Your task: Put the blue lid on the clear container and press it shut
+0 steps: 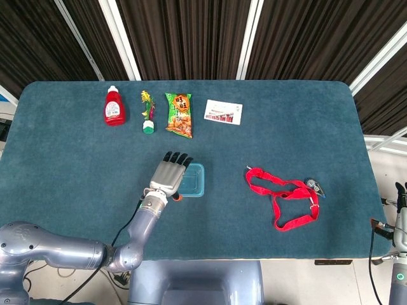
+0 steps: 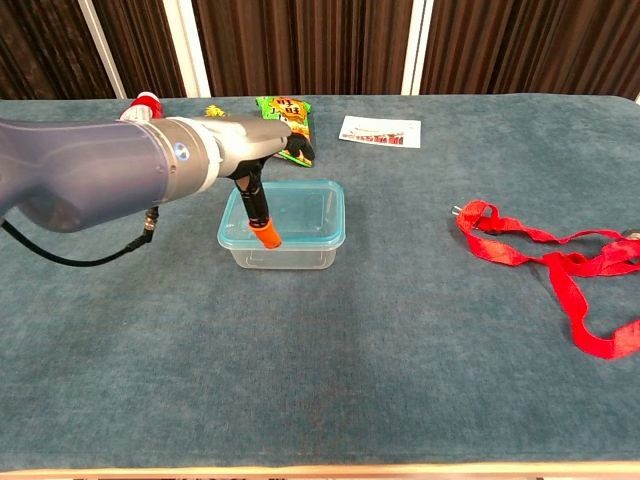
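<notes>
One left hand hovers over the lidded clear container, fingers spread, gripping nothing.

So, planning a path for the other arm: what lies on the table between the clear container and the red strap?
Nothing: bare blue cloth runs from the clear container to the red strap, plainest in the chest view.

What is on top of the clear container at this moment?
The blue lid sits on the clear container. The left robot hand is over its left part, hiding that part in the head view.
</notes>
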Tool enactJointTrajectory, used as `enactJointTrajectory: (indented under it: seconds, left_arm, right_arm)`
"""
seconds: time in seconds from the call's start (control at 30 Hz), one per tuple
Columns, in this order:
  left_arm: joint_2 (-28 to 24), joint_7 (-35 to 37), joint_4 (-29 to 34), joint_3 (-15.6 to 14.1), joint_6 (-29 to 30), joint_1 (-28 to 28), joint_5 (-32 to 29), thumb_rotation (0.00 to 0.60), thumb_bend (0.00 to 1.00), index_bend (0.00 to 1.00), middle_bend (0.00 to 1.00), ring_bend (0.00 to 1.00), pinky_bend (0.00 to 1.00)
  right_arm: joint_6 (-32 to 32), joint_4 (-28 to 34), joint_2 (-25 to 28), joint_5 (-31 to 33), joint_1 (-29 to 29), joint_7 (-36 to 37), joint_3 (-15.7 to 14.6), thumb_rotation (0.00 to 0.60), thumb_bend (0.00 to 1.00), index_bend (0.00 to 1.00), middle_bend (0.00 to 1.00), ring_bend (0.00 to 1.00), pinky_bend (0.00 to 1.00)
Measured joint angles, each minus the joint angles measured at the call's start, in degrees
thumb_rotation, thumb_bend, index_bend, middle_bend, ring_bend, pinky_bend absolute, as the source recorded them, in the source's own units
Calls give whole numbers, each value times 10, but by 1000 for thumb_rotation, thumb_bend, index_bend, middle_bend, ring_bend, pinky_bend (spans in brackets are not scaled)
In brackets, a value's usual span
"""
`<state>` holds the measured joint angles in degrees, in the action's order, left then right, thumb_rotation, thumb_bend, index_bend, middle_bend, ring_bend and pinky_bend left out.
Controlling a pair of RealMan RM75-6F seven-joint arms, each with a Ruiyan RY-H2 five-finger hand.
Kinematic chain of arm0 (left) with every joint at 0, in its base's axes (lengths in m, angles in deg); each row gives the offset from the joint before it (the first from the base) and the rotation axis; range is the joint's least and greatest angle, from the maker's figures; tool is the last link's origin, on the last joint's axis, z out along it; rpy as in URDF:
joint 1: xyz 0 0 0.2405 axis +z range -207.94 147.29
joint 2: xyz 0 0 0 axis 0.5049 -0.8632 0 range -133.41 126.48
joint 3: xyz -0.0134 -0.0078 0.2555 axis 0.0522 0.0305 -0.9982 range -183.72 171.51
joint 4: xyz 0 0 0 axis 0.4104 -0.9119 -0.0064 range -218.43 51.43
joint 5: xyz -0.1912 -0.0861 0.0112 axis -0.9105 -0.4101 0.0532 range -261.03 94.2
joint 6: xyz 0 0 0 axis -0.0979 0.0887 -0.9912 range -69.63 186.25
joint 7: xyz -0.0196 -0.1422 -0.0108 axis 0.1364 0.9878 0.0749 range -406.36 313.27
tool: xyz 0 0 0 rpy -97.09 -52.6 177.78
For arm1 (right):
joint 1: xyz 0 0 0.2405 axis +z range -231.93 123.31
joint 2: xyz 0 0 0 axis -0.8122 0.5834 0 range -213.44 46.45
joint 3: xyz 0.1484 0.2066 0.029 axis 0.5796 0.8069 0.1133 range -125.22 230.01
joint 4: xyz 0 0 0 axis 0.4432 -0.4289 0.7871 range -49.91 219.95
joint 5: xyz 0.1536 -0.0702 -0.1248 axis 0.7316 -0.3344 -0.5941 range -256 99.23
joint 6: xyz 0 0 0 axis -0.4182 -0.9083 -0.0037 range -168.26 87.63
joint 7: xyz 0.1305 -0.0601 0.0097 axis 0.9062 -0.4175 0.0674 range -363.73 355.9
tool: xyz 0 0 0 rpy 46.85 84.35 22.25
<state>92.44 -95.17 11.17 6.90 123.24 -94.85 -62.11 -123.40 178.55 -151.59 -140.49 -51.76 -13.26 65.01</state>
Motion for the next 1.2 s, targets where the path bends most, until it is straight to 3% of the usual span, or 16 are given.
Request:
enactJointTrajectory:
  seconds: [0.2,0.37,0.57,0.83,1.2]
  left_arm:
    - [-29,0,29,-18,-10,10,20,600,82,94,53,0,0]
    - [-51,6,40,-24,-20,13,53,600,194,131,132,0,0]
    - [-71,50,32,-22,-65,18,117,600,334,259,265,0,34]
    - [-88,143,-41,-11,-158,18,167,600,389,466,365,27,35]
    - [-50,214,-113,-4,-176,14,256,600,413,538,485,96,34]
  right_arm:
    - [-1,4,1,4,-1,-1,1,600,276,31,2,0,0]
    - [-2,4,-1,5,0,-3,2,600,276,31,1,0,0]
    - [-4,-1,-3,8,0,-5,4,600,276,31,2,0,0]
    - [-5,-9,-11,11,2,-14,4,600,275,31,1,0,0]
    - [1,-21,-19,19,5,-17,5,600,275,31,2,0,0]
